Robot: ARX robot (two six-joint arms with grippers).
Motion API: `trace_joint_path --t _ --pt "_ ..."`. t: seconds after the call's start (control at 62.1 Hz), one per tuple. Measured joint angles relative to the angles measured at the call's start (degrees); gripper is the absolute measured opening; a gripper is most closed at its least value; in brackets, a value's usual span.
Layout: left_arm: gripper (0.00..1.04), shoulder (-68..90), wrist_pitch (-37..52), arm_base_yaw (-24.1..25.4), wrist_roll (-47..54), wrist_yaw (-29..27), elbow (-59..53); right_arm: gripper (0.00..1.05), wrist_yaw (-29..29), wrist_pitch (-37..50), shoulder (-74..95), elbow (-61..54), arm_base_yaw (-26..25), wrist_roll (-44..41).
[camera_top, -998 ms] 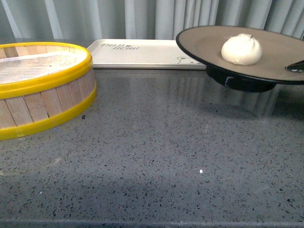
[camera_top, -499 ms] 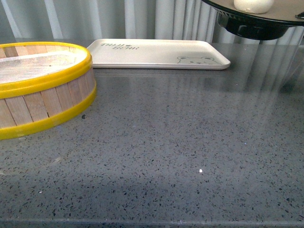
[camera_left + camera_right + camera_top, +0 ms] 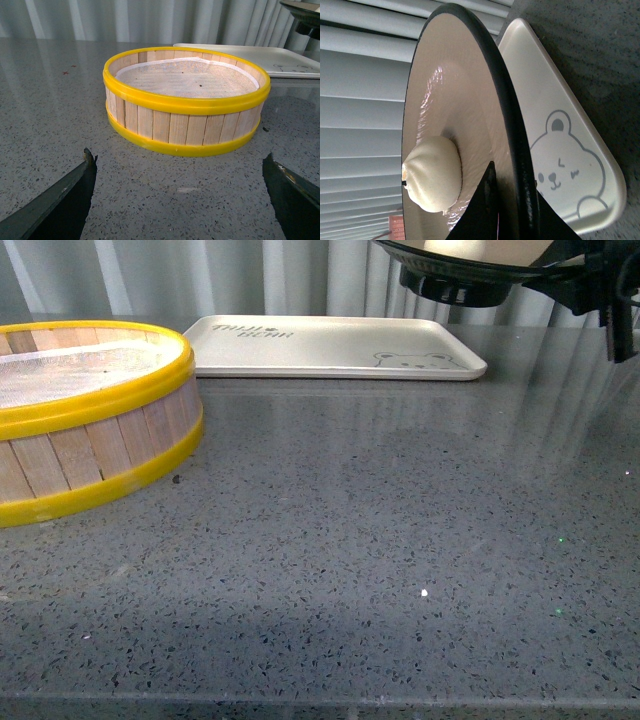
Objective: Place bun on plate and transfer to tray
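My right gripper is shut on the black rim of the plate and holds it in the air at the top right of the front view, over the far right end of the tray. In the right wrist view the gripper pinches the rim, and the plate carries the white pleated bun on its tan inside. The cream tray with its bear print lies below. The front view shows only the lower part of the bun. My left gripper is open and low over the counter, short of the steamer basket.
The yellow-rimmed wooden steamer basket stands at the left of the grey speckled counter. A ribbed curtain runs close behind the tray. The left wrist view catches the tray and the raised plate's edge beyond the basket.
The plate with the bun has risen almost out of the front view's top and shifted left over the tray's end. My right gripper now shows at the top right.
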Motion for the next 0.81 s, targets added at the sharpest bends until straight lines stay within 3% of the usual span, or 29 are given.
trace_joint_path --t 0.435,0.805 --pt "0.98 0.0 0.0 0.0 0.0 0.0 0.0 0.03 -1.57 -11.89 13.84 21.9 3.5 -2.16" --pt "0.98 0.02 0.0 0.0 0.0 0.0 0.0 0.03 -1.16 -10.49 13.9 18.78 4.11 -2.99"
